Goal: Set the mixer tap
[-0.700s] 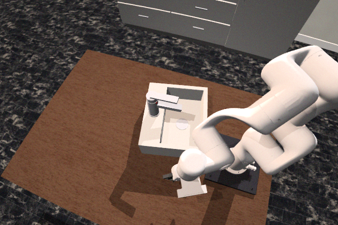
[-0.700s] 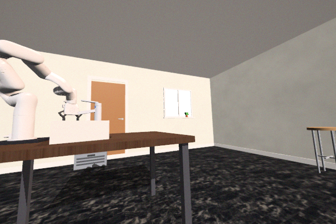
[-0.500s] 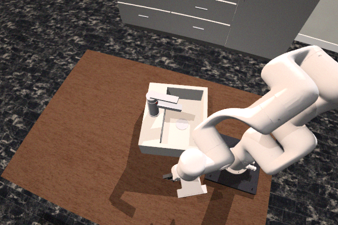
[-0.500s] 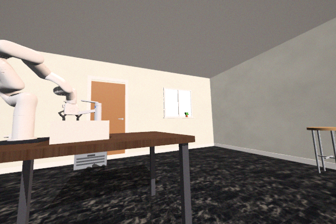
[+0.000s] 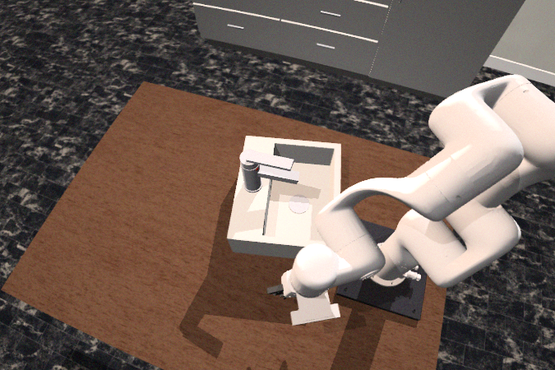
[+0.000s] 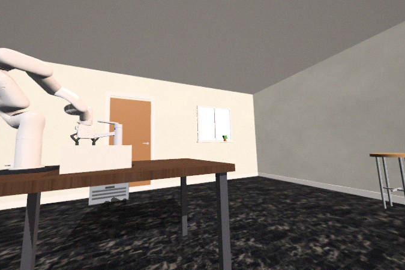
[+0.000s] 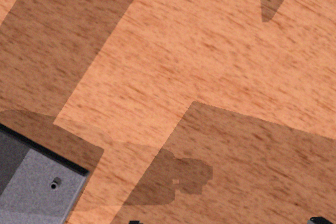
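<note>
Stool (image 6: 392, 155), door (image 6: 130, 127), window (image 6: 213, 123), cabinets (image 5: 303, 30)

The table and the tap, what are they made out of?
The table looks like brown wood: grain streaks run along its top, with a dull finish. The tap looks like grey metal, smooth and slightly shiny, though painted plastic could look the same.

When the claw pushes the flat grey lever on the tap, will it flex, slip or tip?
The flat grey lever looks like a stiff slab, so it probably won't flex. It sits atop the dark cylindrical tap body, so it likely pivots rather than tips. Its smooth faces may let the open claw slide.
</note>
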{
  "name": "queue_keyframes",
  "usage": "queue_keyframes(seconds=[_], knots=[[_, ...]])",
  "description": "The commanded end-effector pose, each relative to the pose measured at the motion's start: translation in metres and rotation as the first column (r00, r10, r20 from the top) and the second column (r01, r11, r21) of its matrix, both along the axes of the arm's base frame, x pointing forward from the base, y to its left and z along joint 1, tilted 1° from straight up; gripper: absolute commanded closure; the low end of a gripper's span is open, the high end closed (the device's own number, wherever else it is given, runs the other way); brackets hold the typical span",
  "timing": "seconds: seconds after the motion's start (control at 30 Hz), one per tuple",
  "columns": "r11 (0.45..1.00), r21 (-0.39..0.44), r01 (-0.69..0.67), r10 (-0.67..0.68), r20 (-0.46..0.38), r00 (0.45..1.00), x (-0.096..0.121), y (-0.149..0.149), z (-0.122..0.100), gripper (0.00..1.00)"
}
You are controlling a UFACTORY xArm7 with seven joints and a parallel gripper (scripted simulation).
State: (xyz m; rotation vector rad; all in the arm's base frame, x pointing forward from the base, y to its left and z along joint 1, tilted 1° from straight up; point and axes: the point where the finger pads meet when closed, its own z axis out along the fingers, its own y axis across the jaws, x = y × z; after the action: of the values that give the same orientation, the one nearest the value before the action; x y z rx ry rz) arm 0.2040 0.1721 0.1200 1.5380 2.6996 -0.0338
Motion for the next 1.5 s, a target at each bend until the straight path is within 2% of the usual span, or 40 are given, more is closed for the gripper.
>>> queue_keyframes(seconds=[0.0,0.1,0.2,0.3,0.33,0.4,0.47,0.5,0.6,0.7,0.73,0.77,0.8,0.83,0.87,0.97,1.07,1.1,1.17,1.2,1.3,1.4,1.47], knots=[[1.0,0.004,-0.025,0.025,0.004,1.0,0.005,0.001,0.007,0.0],[0.995,0.008,-0.096,0.096,0.007,0.995,0.017,-0.001,0.022,0.0],[0.977,0.011,-0.214,0.213,0.012,0.977,0.038,-0.007,0.048,0.0],[0.965,0.011,-0.261,0.26,0.014,0.965,0.046,-0.011,0.059,0.0],[0.951,0.011,-0.31,0.31,0.016,0.951,0.055,-0.016,0.07,0.0],[0.951,0.011,-0.31,0.31,0.016,0.951,0.055,-0.016,0.07,0.0],[0.911,0.009,-0.413,0.413,0.019,0.911,0.073,-0.031,0.095,0.0],[0.911,0.009,-0.413,0.413,0.019,0.911,0.073,-0.031,0.095,0.0],[0.857,0.005,-0.515,0.514,0.02,0.857,0.091,-0.051,0.121,0.0],[0.827,0.004,-0.562,0.562,0.018,0.827,0.1,-0.064,0.134,0.0],[0.794,0.003,-0.608,0.607,0.016,0.794,0.108,-0.077,0.147,0.0],[0.794,0.003,-0.608,0.607,0.016,0.794,0.108,-0.077,0.147,0.0],[0.761,0.002,-0.649,0.649,0.013,0.76,0.115,-0.091,0.158,0.0],[0.761,0.002,-0.649,0.649,0.013,0.76,0.115,-0.091,0.158,0.0],[0.726,0.003,-0.687,0.687,0.009,0.726,0.121,-0.106,0.169,0.0],[0.726,0.003,-0.687,0.687,0.009,0.726,0.121,-0.106,0.169,0.0],[0.627,0.011,-0.779,0.779,-0.003,0.627,0.134,-0.151,0.195,0.0],[0.627,0.011,-0.779,0.779,-0.003,0.627,0.134,-0.151,0.195,0.0],[0.57,0.02,-0.821,0.821,-0.011,0.57,0.138,-0.178,0.208,0.0],[0.57,0.02,-0.821,0.821,-0.011,0.57,0.138,-0.178,0.208,0.0],[0.508,0.035,-0.861,0.862,-0.018,0.507,0.141,-0.208,0.219,0.0],[0.508,0.035,-0.861,0.862,-0.018,0.507,0.141,-0.208,0.219,0.0],[0.482,0.042,-0.875,0.876,-0.02,0.482,0.141,-0.221,0.224,0.0]])
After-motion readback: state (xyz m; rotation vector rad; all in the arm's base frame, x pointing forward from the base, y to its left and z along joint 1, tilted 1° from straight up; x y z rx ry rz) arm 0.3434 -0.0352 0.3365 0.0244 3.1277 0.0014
